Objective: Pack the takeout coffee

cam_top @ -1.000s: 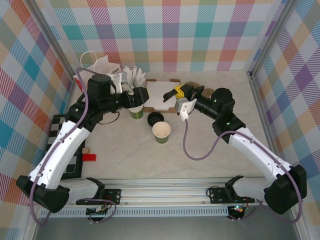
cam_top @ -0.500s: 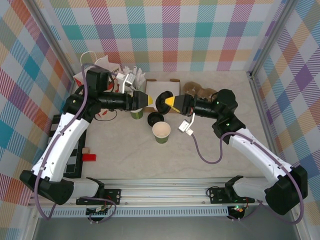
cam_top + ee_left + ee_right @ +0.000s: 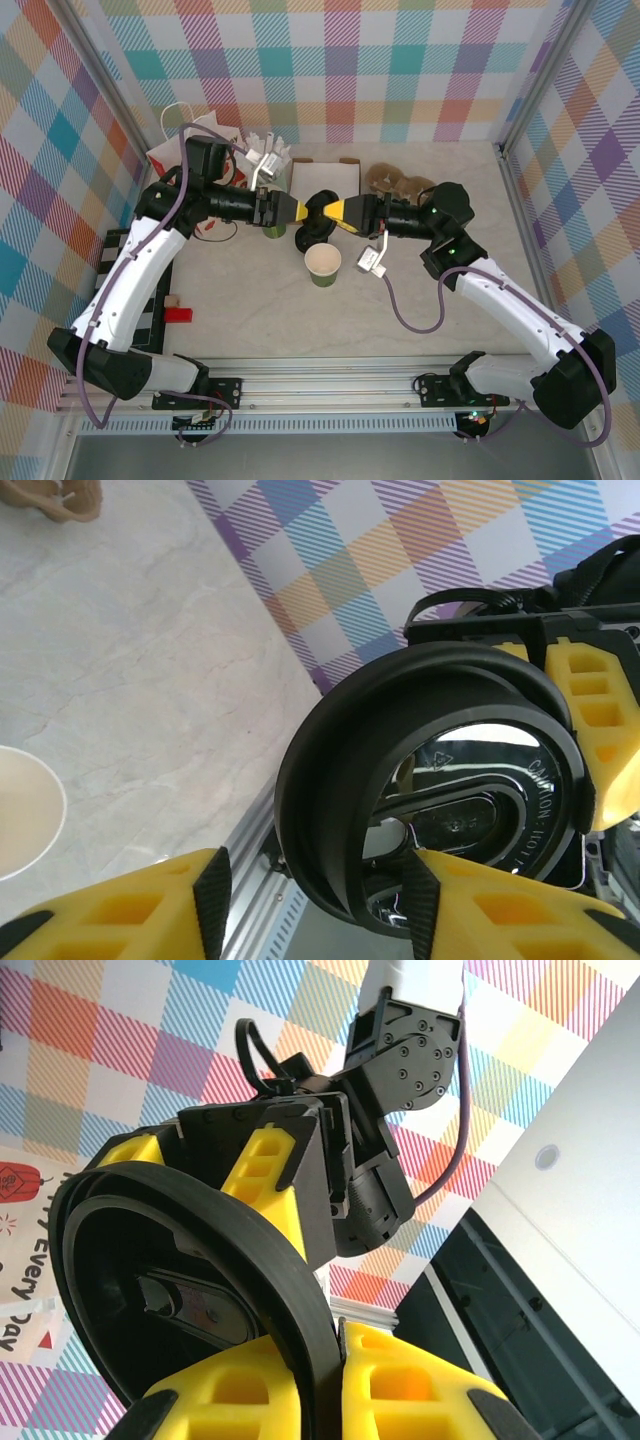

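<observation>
Above mid-table, right gripper (image 3: 324, 209) clamps a round black plastic lid (image 3: 430, 780); left gripper (image 3: 301, 209) straddles it, jaws apart. Small green paper cup (image 3: 272, 231) stands just below the left one.

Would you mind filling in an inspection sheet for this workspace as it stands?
Surface: pale marbled table; no spills seen.
Job's things: black lid held in the air between the arms, not on a cup; open green cup standing lidless on the table.
Clutter: white paper bag, white box and brown cup carrier at the back; checkerboard and red block on the left.
Grippers: right gripper shut on the black lid's rim; left gripper open, fingers straddling the opposite rim.
Cables: purple cable loops from the right wrist, clear of the cup.
Surroundings: plaid walls; metal rail at the near edge.
</observation>
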`<state>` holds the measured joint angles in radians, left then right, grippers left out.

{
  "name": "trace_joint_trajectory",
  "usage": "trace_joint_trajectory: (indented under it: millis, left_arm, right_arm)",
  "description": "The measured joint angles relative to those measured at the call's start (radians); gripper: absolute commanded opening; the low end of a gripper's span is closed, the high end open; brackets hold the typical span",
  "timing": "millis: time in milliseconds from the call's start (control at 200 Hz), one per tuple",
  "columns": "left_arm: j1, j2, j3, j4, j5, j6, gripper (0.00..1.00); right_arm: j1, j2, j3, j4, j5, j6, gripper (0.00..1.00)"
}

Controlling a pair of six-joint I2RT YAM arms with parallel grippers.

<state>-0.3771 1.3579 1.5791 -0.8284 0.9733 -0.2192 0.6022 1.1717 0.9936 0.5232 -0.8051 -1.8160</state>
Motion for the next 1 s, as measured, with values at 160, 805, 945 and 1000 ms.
trace_joint_trajectory:
  millis: [160,805,945,1000]
  left_arm:
    - [0.0,0.0,-0.025,0.034,0.033,0.005,0.44]
    - [0.0,0.005,-0.037,0.063,0.061,0.015,0.16]
    - [0.0,0.008,-0.037,0.062,0.062,0.012,0.0]
    - [0.001,0.009,-0.037,0.063,0.06,0.011,0.0]
  right_arm:
    - [0.0,0.0,0.012,-0.003,0.0,0.04,0.0]
    - [0.024,0.041,0.044,-0.028,0.021,0.073,0.0]
    - [0.028,0.042,0.045,-0.035,0.026,0.072,0.0]
    - [0.028,0.042,0.045,-0.039,0.026,0.071,0.0]
